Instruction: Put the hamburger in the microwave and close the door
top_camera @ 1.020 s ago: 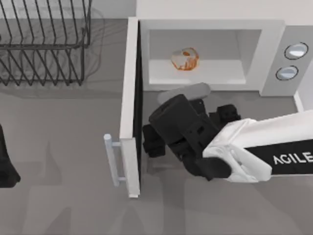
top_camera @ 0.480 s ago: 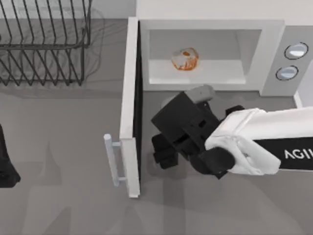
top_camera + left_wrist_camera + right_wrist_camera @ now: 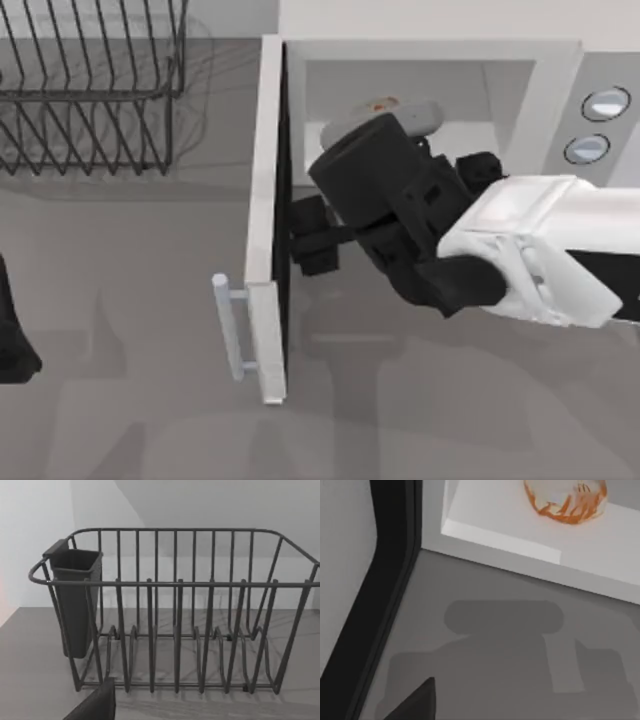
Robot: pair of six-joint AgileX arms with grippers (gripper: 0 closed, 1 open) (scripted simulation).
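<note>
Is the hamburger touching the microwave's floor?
Touching. In the right wrist view, the hamburger rests directly on the pale floor of the microwave, no gap beneath.

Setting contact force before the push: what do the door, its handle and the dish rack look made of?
The door: smooth matt white shell, painted metal or plastic, with a dark inner face that could be glass or rubber trim. Its handle: a pale, slightly glossy round bar, probably plastic or brushed metal. The dish rack: thin dark wire, likely coated steel. The right hand sits by the door's inner face.
</note>
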